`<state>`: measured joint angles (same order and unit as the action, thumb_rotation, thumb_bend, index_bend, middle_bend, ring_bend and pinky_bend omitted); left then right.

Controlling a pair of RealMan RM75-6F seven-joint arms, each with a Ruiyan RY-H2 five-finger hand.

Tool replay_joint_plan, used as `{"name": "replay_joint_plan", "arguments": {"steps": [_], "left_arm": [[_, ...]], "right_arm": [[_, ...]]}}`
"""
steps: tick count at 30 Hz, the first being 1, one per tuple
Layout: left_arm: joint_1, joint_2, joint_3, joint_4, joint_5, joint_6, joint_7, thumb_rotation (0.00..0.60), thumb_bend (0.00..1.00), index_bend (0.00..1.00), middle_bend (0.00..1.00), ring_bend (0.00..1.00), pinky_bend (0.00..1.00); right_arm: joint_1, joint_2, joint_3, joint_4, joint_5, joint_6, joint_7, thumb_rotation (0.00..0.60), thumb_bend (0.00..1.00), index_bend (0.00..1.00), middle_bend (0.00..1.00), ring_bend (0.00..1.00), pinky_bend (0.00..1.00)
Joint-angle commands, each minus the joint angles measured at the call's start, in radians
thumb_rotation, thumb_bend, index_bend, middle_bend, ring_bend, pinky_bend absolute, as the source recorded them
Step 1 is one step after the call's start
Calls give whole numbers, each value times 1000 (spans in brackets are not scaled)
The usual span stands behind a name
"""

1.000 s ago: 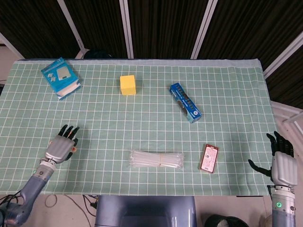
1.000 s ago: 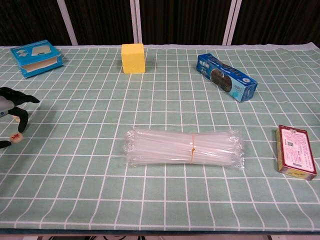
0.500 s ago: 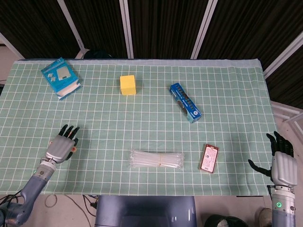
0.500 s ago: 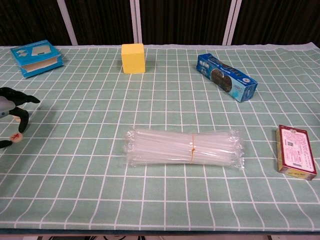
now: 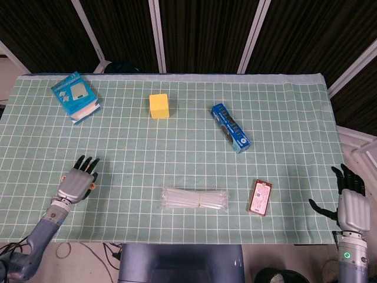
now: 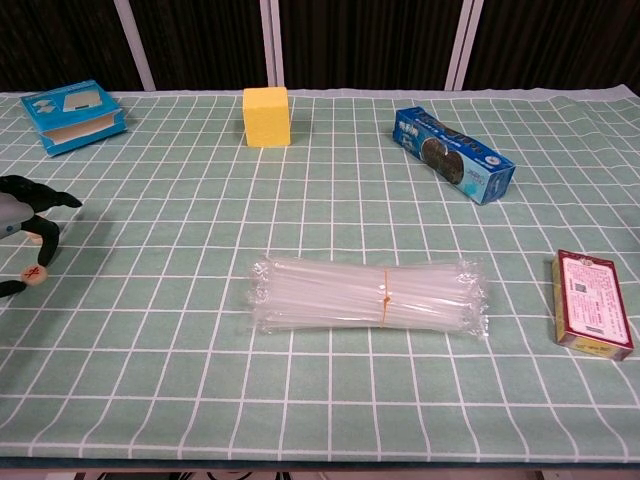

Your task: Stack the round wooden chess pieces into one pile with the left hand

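Resting left hand, fingers spread, holding nothing, chess piece right by fingertips

A table covered by a pale green cloth with a white grid fills most of both views. Behind it stands a dark wall of black slatted panels divided by slanted white frame bars. Even light.

My left robot hand sits far left over a chess piece; straw pack near centre, card box right on the counter.
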<state>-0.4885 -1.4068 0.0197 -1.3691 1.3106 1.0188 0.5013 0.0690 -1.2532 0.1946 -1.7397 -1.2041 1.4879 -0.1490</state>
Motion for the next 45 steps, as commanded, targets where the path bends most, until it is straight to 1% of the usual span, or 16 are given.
{"name": "replay_joint_plan", "arguments": {"steps": [1, 9, 17, 23, 30, 34, 45], "left_arm": [[0, 3, -2, -4, 1, 3, -1, 600, 302, 502, 49, 0, 0], [2, 23, -14, -28, 4, 21, -13, 600, 303, 504, 49, 0, 0], [2, 77, -53, -68, -12, 51, -44, 600, 304, 504, 49, 0, 0], [1, 110, -77, -68, -47, 43, -79, 600, 304, 504, 51, 0, 0], [-13, 89, -95, -4, -102, -2, -101, 600, 304, 504, 52, 0, 0], [-24, 68, -100, 29, -110, -13, -99, 600, 304, 504, 52, 0, 0], [-44, 39, -106, 54, -127, -16, -53, 600, 303, 504, 52, 0, 0]], "right_arm": [[0, 0, 0, 0, -1, 0, 0, 600, 266, 118, 49, 0, 0], [0, 0, 0, 1, -2, 2, 0, 600, 267, 118, 49, 0, 0], [0, -1, -1, 2, -3, 3, -2, 600, 267, 118, 49, 0, 0], [0, -2, -3, 1, -4, 2, -5, 600, 266, 118, 49, 0, 0], [1, -3, -3, 0, -5, 3, -9, 600, 266, 118, 49, 0, 0], [1, -4, -3, 0, -3, 3, -11, 600, 267, 118, 49, 0, 0], [2, -4, -3, 0, -3, 2, -12, 600, 266, 118, 49, 0, 0]]}}
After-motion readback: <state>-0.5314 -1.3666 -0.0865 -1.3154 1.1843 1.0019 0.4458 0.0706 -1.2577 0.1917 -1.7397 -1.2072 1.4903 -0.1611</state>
